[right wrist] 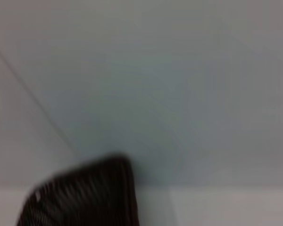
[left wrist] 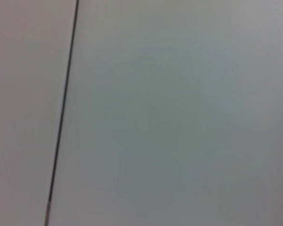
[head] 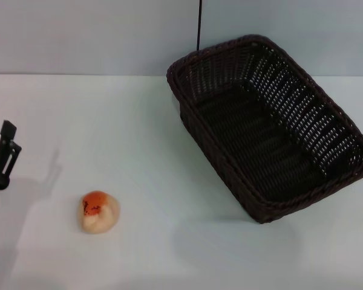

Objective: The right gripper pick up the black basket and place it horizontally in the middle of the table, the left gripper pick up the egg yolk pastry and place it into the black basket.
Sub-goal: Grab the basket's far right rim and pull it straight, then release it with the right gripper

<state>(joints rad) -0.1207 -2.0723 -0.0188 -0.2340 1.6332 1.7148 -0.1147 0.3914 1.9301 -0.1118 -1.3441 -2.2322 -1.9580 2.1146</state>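
White table (head: 139, 254) is bearing the egg yolk pastry (head: 99, 211) just right of the left gripper (head: 2, 160), whose finger spread I cannot tell, while the unseen right gripper is risking snagging the skewed black basket (head: 272, 121) far beyond.

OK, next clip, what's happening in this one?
Nothing is being handled yet. The black basket sits empty and skewed on the right side of the table. The egg yolk pastry lies on the bare tabletop at front left, apart from the basket. The left gripper sits at the far left edge, holding nothing. The right gripper is out of sight.
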